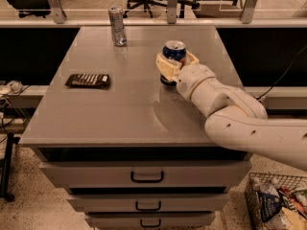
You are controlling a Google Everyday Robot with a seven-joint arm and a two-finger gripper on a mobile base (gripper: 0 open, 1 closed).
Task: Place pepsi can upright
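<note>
The blue pepsi can (173,51) stands upright on the grey table (129,104), right of the middle, its silver top showing. My gripper (171,66) is around the can, with its cream fingers (165,67) on either side of the can's lower body. The can's base seems to rest on the tabletop. My white arm reaches in from the lower right.
A taller slim silver-grey can (116,26) stands at the table's far edge. A flat dark packet (88,80) lies at the left. Drawers (146,176) sit below the top. A wire basket (278,202) with items stands on the floor at lower right. Office chairs stand behind.
</note>
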